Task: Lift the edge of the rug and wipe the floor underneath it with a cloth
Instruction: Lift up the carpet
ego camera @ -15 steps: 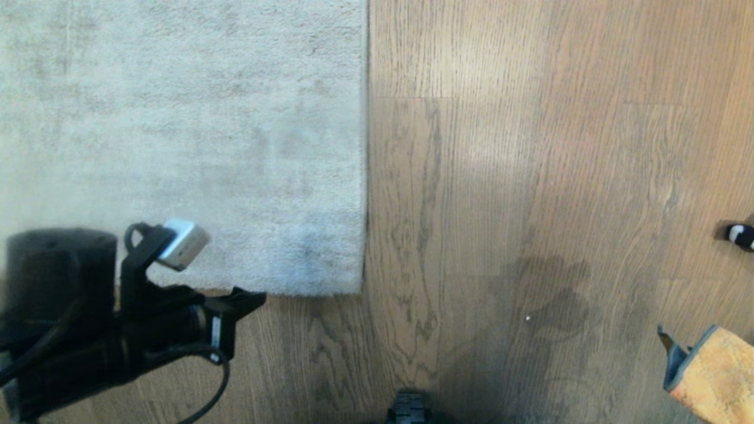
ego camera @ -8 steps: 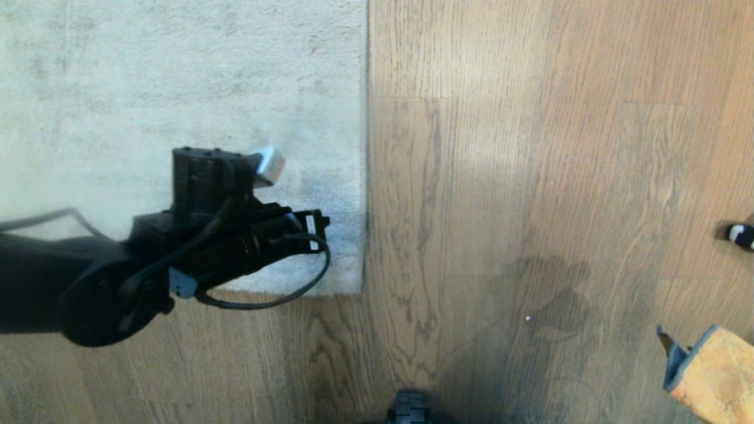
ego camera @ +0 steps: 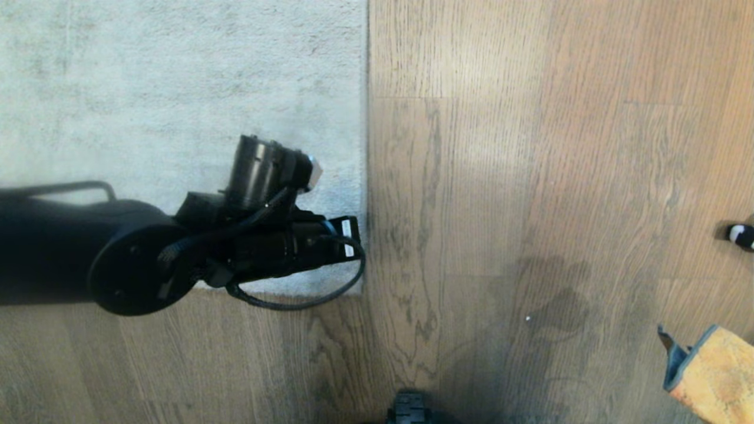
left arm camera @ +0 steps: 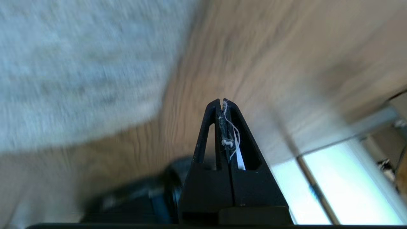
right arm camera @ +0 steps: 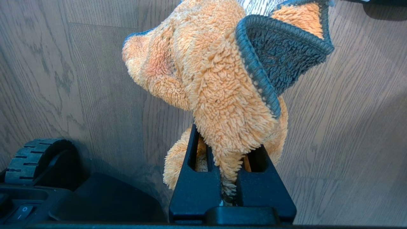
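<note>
The pale grey rug (ego camera: 177, 118) lies flat on the brown wood floor (ego camera: 530, 176), and its straight rug edge (ego camera: 364, 147) runs down to the near corner. My left arm (ego camera: 277, 247) reaches across that corner, its wrist end just inside the edge. The left gripper (left arm camera: 221, 101) is shut, with only a few white threads caught between its fingers; it hangs over the rug (left arm camera: 79, 63), just inside its right edge. The orange cloth (ego camera: 713, 371) with blue-grey trim shows at the lower right. My right gripper (right arm camera: 227, 141) is shut on the cloth (right arm camera: 222, 79), which bunches over the fingertips.
A small black-and-white object (ego camera: 741, 234) lies at the right border. A dark patch (ego camera: 554, 300) marks the planks right of the rug. Part of my base (ego camera: 408, 409) and a wheel (right arm camera: 35, 156) show close in. A bright glass door frame (left arm camera: 334, 178) stands beyond the floor.
My left arm has swung from the near left, out over the rug, to the rug's right edge by its near corner. The cloth and right arm have stayed put.
</note>
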Tool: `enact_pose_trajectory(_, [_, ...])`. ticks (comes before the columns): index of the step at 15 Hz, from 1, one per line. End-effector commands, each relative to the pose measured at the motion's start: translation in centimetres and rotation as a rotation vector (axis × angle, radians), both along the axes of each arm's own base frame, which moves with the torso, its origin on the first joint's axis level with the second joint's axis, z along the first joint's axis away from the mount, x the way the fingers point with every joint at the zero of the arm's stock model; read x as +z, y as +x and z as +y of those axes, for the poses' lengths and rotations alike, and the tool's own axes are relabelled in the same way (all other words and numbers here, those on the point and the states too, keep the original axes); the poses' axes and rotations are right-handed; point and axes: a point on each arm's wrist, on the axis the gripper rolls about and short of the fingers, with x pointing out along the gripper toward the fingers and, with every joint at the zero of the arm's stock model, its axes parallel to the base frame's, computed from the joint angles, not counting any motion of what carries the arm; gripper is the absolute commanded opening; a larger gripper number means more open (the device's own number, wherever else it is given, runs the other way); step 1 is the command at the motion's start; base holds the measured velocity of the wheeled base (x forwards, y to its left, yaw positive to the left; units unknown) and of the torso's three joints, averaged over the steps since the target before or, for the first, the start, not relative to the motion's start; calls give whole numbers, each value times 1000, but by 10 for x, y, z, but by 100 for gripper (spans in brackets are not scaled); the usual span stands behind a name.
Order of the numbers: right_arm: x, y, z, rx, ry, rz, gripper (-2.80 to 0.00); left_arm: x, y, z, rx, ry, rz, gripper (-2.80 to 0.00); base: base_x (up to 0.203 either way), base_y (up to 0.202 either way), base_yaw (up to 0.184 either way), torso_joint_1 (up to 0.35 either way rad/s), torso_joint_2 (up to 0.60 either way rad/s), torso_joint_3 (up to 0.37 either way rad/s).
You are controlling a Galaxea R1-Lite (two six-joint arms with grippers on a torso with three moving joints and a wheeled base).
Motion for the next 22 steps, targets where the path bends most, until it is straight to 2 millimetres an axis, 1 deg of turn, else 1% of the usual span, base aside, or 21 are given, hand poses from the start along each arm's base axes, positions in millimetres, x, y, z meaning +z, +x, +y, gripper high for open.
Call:
enact_pose_trajectory(1, [0, 0, 0, 1, -2, 1, -280, 8, -11, -9, -20, 21, 10, -280, 0, 0, 0, 0, 0, 0])
enact_pose_trajectory(3, [0, 0, 0, 1, -1, 1, -280, 7, -21, -19, -38, 74, 39, -280, 0, 0, 0, 0, 0, 0])
enact_pose_trajectory(7, [0, 0, 0, 1, -1, 1, -280, -9, -31, -43, -23, 178, 39, -280, 0, 0, 0, 0, 0, 0])
enact_pose_trajectory(10, [0, 0, 0, 1, -2, 1, -280, -22, -32, -59, -31, 226, 47, -280, 0, 0, 0, 0, 0, 0])
enact_pose_trajectory(12, [0, 0, 0, 1, -1, 1, -280, -33, -30, -68, -3, 281, 40, -280, 0, 0, 0, 0, 0, 0])
enact_pose_trajectory(14, [0, 0, 0, 1, -2, 1, -280, -40, -32, -68, 6, 336, 55, -280, 0, 0, 0, 0, 0, 0])
enact_pose_trajectory(15, [0, 0, 0, 1, -1, 1, -280, -43, -32, -68, 13, 354, 61, 0, 0, 0, 0, 0, 0, 0])
enact_pose_trajectory(19, [0, 0, 0, 1, -1, 1, -280, -59, -26, -73, 45, 440, 47, 0, 0, 0, 0, 0, 0, 0])
enact_pose_trajectory(22, [0, 0, 0, 1, -1, 1, -280, -62, -25, -73, 67, 492, 22, 0, 0, 0, 0, 0, 0, 0])
